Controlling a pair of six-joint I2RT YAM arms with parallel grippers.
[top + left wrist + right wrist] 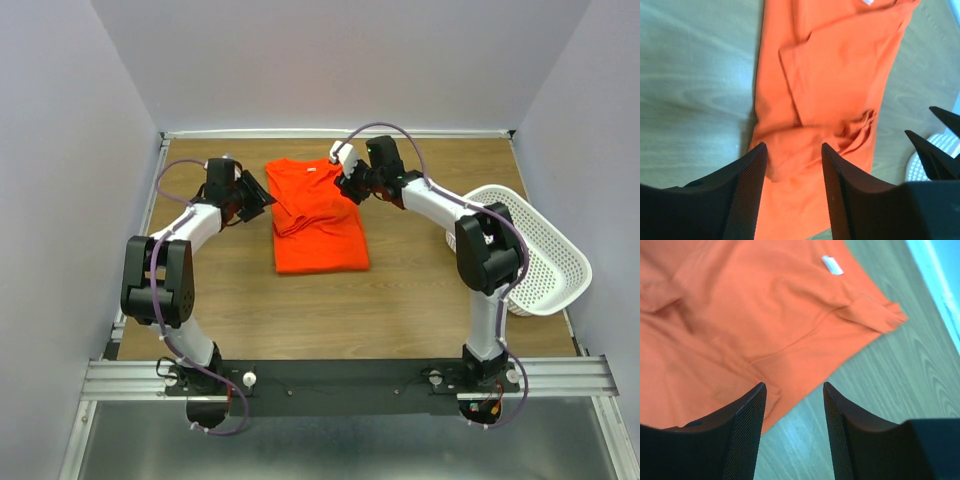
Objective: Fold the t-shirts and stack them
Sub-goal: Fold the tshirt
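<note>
top external: high, rear, looking down | wrists: close, downward | shared: t-shirt (318, 225)

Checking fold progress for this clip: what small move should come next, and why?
Probably lower both and pinch the side edges about midway down: the t-shirt lies narrowed with sleeves folded in, not yet folded crosswise, and the left gripper and right gripper flank its middle, jaws open.

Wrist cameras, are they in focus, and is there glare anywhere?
Left wrist: the shirt looks soft, and the basket is washed out white. Right wrist: also slightly soft, with a pale sheen on the table. Top view: sharp, evenly lit, faint shadows.
</note>
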